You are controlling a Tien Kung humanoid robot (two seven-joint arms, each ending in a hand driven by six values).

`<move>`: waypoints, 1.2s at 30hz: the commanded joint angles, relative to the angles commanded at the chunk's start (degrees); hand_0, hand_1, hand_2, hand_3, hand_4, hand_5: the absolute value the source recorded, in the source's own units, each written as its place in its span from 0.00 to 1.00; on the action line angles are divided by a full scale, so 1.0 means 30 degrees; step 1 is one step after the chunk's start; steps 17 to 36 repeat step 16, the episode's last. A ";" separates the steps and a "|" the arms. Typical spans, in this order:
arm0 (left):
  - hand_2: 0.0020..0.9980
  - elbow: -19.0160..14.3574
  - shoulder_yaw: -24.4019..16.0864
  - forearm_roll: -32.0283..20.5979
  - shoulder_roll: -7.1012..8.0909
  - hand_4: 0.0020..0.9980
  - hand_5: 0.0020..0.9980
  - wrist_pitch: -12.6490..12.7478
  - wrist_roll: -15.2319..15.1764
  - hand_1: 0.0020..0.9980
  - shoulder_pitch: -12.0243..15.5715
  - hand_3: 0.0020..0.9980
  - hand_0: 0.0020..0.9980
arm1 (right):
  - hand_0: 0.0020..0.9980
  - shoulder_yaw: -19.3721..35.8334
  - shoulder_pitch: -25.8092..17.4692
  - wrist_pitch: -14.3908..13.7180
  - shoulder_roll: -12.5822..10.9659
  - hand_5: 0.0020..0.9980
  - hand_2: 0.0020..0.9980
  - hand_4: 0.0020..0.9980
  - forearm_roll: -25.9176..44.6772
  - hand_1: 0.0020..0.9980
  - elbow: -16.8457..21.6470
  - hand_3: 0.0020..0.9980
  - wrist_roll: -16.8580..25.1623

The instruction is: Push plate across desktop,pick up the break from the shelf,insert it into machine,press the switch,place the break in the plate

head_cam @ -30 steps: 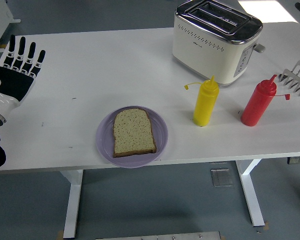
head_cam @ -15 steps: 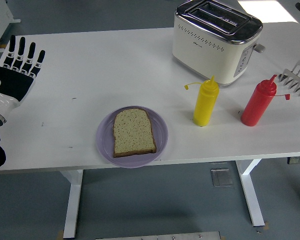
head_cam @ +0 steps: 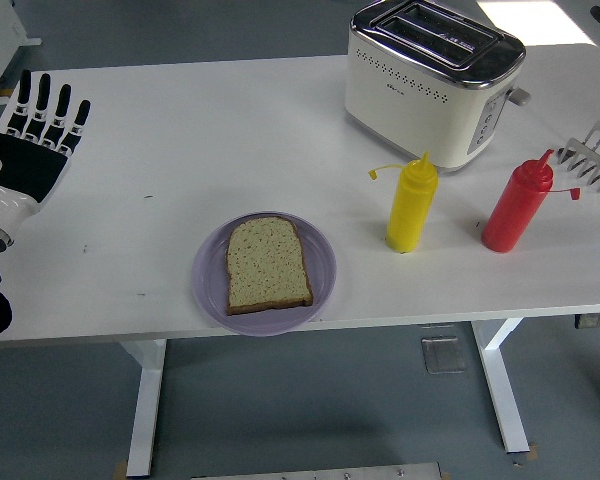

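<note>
head view shows the left hand (head_cam: 32,140) over the table's (head_cam: 200,130) left edge, palm up, fingers (head_cam: 42,100) straight and released, grasping nothing. well to the right of the fingertips and nearer the front edge, a bread slice (head_cam: 267,263) lies flat on the purple plate (head_cam: 320,262). further right of the fingers stand the toaster (head_cam: 432,82), a yellow bottle (head_cam: 411,204), a red bottle (head_cam: 517,205) and a metal rack (head_cam: 598,155).

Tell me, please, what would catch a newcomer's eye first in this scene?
Probably the slice of bread lying flat on the purple plate at the table's near edge, then the yellow bottle and red bottle standing to its right. Behind them sits the cream toaster with empty slots, and the left hand is open at the table's left edge.
</note>
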 joint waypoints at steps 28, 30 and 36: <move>0.71 -0.0013 -0.0047 -0.0035 -0.0024 0.78 1.00 -0.0006 0.0002 0.76 0.0022 0.72 0.83 | 0.79 -0.0028 -0.0005 -0.0016 0.0071 0.35 0.71 0.69 0.0028 0.74 -0.0060 0.71 -0.0001; 0.71 -0.0013 -0.0047 -0.0035 -0.0024 0.78 1.00 -0.0006 0.0002 0.76 0.0022 0.72 0.83 | 0.79 -0.0028 -0.0005 -0.0016 0.0071 0.35 0.71 0.69 0.0028 0.74 -0.0060 0.71 -0.0001; 0.71 -0.0013 -0.0047 -0.0035 -0.0024 0.78 1.00 -0.0006 0.0002 0.76 0.0022 0.72 0.83 | 0.79 -0.0028 -0.0005 -0.0016 0.0071 0.35 0.71 0.69 0.0028 0.74 -0.0060 0.71 -0.0001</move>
